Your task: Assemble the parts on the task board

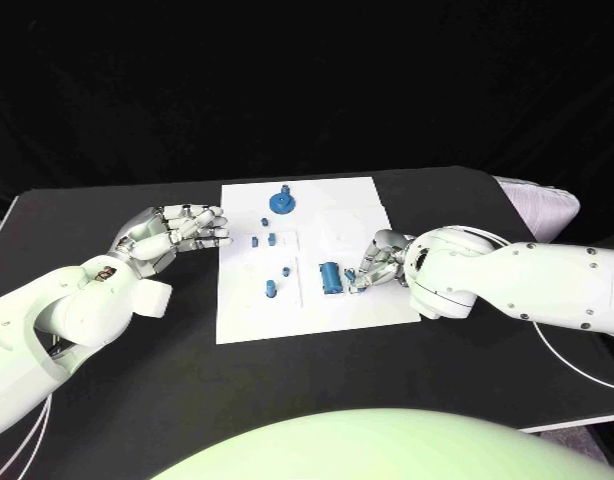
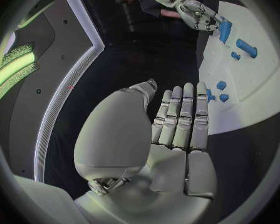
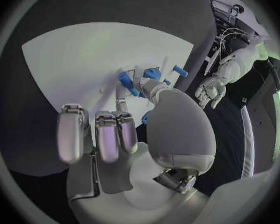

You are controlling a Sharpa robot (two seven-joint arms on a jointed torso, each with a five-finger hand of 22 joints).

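My left hand (image 2: 171, 134) is hovering empty, fingers straight, by the task board (image 2: 252, 84). My right hand (image 2: 202, 15) is touching a blue part (image 2: 224, 31).

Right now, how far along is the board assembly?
Early stage. A round blue part sits at the task board's far end, seemingly seated. The right hand is on a blue cylinder. Small blue parts lie loose. The left hand hovers empty beside the board.

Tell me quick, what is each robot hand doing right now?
Left hand: open, holding nothing, beside the task board.
Right hand: fingers on a blue part on the board; a firm hold cannot be told.
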